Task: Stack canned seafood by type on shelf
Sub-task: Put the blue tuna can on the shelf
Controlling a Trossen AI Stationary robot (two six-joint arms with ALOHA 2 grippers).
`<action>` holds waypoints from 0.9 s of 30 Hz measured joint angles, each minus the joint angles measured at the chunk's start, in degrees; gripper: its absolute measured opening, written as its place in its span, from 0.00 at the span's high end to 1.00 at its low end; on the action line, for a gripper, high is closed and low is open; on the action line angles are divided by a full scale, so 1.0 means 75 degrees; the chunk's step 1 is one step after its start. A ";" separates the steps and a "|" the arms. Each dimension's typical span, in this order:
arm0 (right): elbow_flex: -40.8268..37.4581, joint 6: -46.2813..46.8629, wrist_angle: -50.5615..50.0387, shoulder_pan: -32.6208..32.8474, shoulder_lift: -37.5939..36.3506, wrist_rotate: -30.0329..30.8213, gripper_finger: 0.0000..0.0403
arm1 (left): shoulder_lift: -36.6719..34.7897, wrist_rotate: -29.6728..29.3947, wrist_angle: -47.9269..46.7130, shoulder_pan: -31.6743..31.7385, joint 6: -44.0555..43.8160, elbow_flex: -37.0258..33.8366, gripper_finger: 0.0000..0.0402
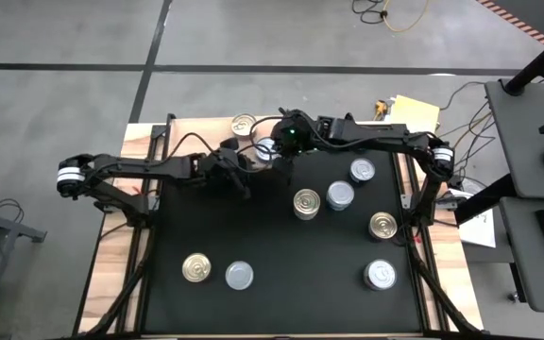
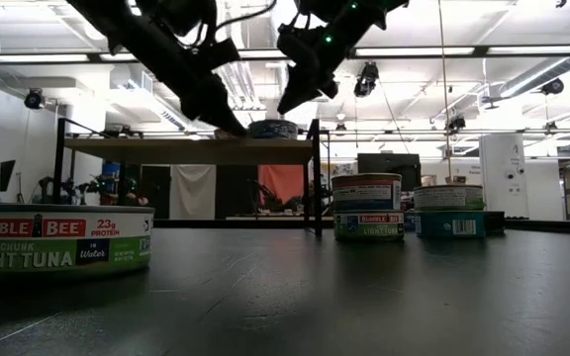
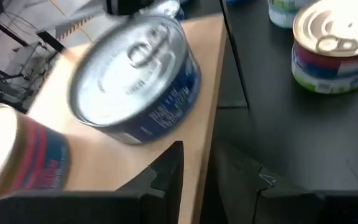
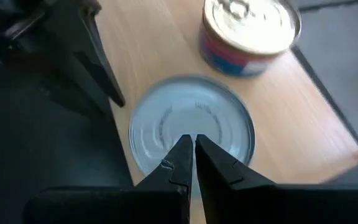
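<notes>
Resting on the shelf (image 4: 309, 112), a silver tin (image 4: 191, 134) sits below the right gripper (image 4: 190, 155), fingers pinched shut, empty. Left gripper (image 1: 239, 179), slightly parted, holds nothing. Rigid, slick metal; grip its sides.

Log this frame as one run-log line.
left gripper: beside shelf | right gripper: shut, above silver can | gold can: on shelf

My right tool (image 4: 188, 158) hangs closed directly over the silver can (image 4: 191, 127) on the shelf (image 4: 166, 43). My left tool (image 4: 98, 74) crowds it on one side and a gold-topped can (image 4: 252, 28) stands just beyond. The tabletop (image 1: 272, 246) in front of both tools lies open between scattered cans.
</notes>
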 joint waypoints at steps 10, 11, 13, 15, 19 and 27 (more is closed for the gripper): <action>-0.0009 -0.0190 0.0452 -0.0038 0.0181 0.0003 0.97 | -0.0635 0.0299 0.0112 -0.0074 -0.0023 0.0000 0.81; -0.0009 -0.0163 0.0454 -0.0043 0.0187 0.0017 0.97 | -0.0631 0.0432 0.0204 -0.0074 -0.0050 0.0000 0.81; -0.0009 -0.0114 0.0443 -0.0052 0.0203 0.0216 0.97 | -0.0549 0.0770 0.0526 -0.0074 -0.0090 0.0000 0.81; -0.0009 -0.0105 0.0446 -0.0063 0.0203 0.0538 0.97 | -0.0396 0.1068 0.0798 -0.0074 -0.0090 0.0003 0.81; -0.0009 -0.0107 0.0391 -0.0123 0.0203 0.0693 0.97 | -0.0032 0.1057 0.1051 -0.0069 -0.0057 0.0001 0.81; -0.0009 -0.0041 0.0339 -0.0204 0.0200 0.0683 0.97 | 0.0187 0.0212 0.1070 -0.0045 -0.0011 0.0000 0.81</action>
